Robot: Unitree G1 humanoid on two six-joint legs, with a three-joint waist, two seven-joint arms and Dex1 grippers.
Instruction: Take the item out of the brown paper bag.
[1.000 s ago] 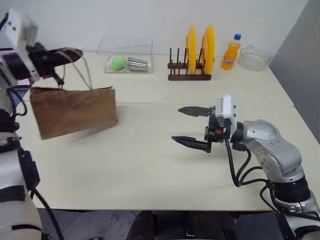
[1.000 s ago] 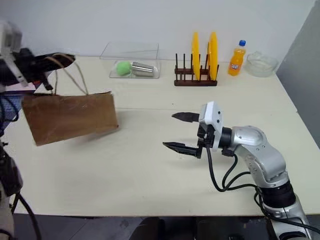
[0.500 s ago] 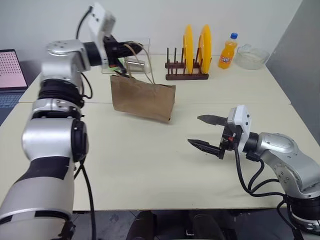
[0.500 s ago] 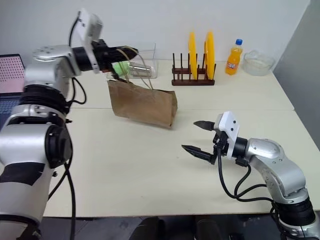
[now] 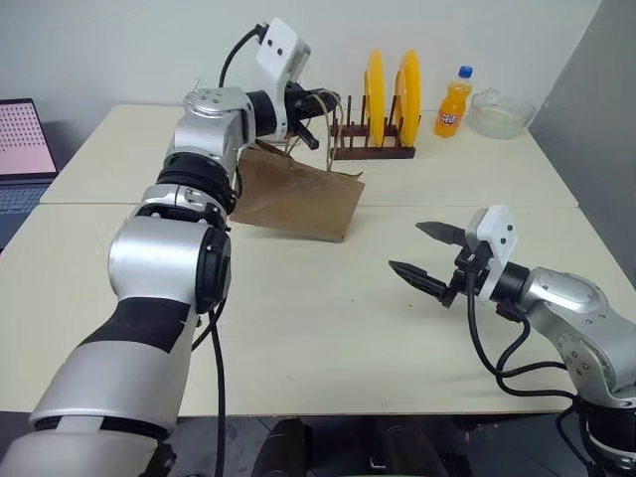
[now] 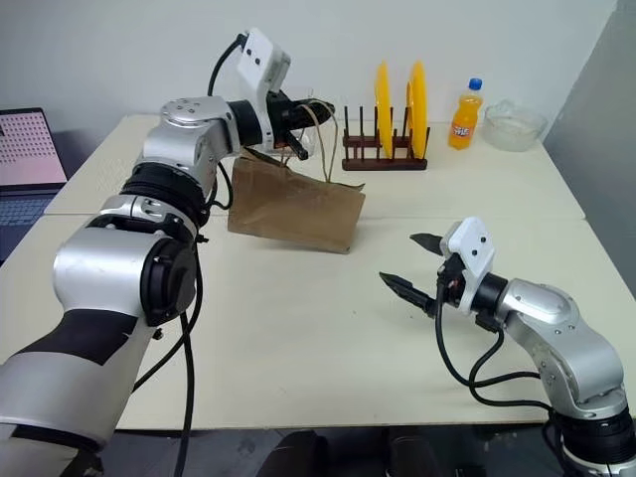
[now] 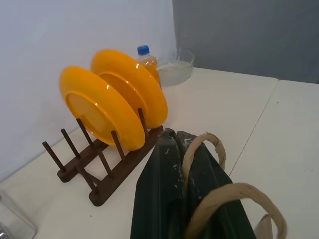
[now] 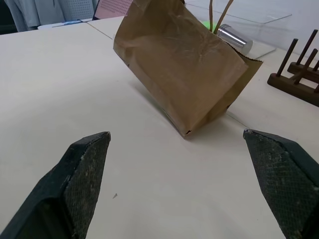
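The brown paper bag (image 5: 298,194) hangs tilted over the middle of the table, with its low corner (image 8: 187,130) at or just above the surface. My left gripper (image 6: 306,111) is shut on its tan cord handles (image 7: 199,149), just in front of the plate rack. The dark fingers (image 7: 164,199) are pressed together with the loops around them. My right gripper (image 5: 404,246) hovers open and empty over the table, to the right of the bag and pointing at it. Its two fingers (image 8: 79,184) stand wide apart. The item is hidden.
A wooden rack (image 5: 376,149) with two yellow plates stands right behind the bag. An orange soda bottle (image 5: 454,104) and a glass bowl (image 5: 502,111) are at the back right. A metal cup (image 8: 234,37) lies behind the bag. A laptop (image 5: 25,139) sits at the far left.
My left arm has carried the bag to the right, from the table's left side to in front of the plate rack. The right gripper has drifted slightly right and stayed open. The camera has shifted too.
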